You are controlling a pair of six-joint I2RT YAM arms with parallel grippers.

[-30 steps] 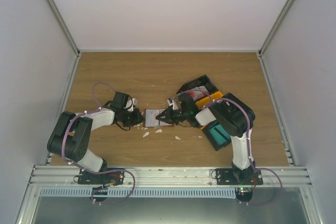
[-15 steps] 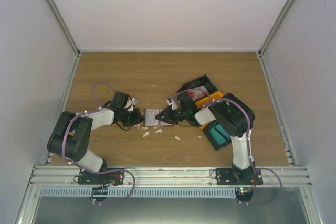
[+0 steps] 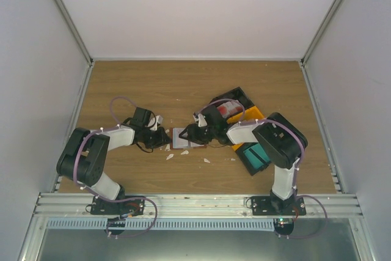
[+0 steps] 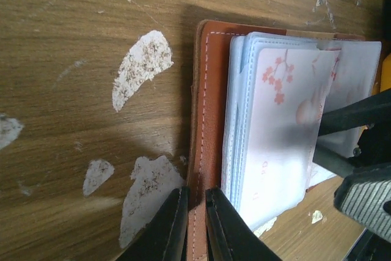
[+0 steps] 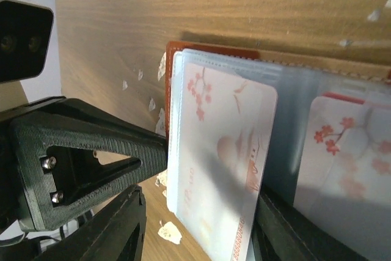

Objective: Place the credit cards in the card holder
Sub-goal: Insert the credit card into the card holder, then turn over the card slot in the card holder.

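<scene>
Left wrist view: a reddish-brown leather card holder [image 4: 208, 90] with pale stitching along its rim lies open and flat on the wood-grain table [image 4: 91, 4]. On it sits a stack of translucent blue-grey plastic sleeves [image 4: 237, 120] with rounded corners. A thin whitish-pink credit card [image 4: 287, 126] printed with red blossoms lies on the top sleeve, looking hazy, as if behind plastic. Whether it is fully in a pocket cannot be told. Rough white flaky scraps [image 4: 142, 62] dot the wood beside the holder.

The left gripper [image 4: 195, 195] has its two black fingers nearly together, pinching the holder's leather edge. The right gripper [image 5: 201, 212] has its fingers well apart, one on each side of the card's near end. A second blossom card [image 5: 348, 163] shows through the facing sleeve.

From above, both arms lie low and bent – the left reaching rightward, the right reaching leftward past the black and yellow bins [image 3: 244, 103] – meeting at the holder in the table's middle.
</scene>
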